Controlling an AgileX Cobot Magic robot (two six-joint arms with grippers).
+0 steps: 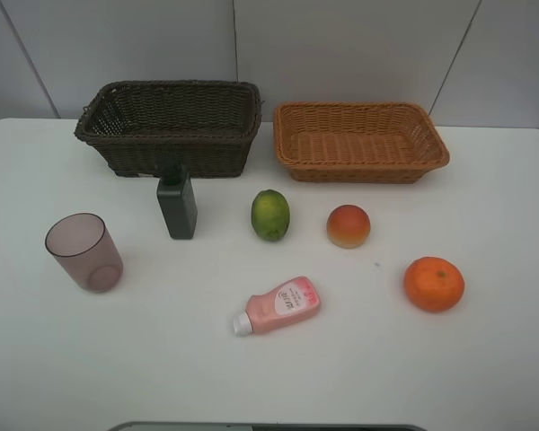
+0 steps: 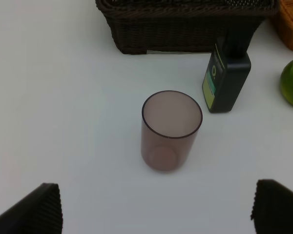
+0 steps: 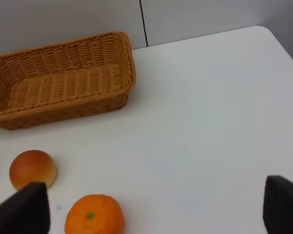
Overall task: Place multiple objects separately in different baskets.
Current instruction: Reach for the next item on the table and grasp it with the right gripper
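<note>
My left gripper (image 2: 158, 210) stands wide apart, holding nothing, facing the upright translucent mauve plastic cup (image 2: 169, 139) at the high view's left on the white desk (image 1: 485, 359). My right gripper (image 3: 151, 209), likewise spread and bare, hangs near the round orange (image 3: 94, 215) at lower right, below the shallow orange-tan wicker basket (image 1: 359, 171).

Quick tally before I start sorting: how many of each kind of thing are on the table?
Baskets: 2 (dark brown basket, orange-tan basket)
Fruit: 3 (lime, peach, orange)
Bottles: 2 (pink squeeze bottle, dark green bottle)
Cups: 1 (mauve cup)
Total: 8
</note>
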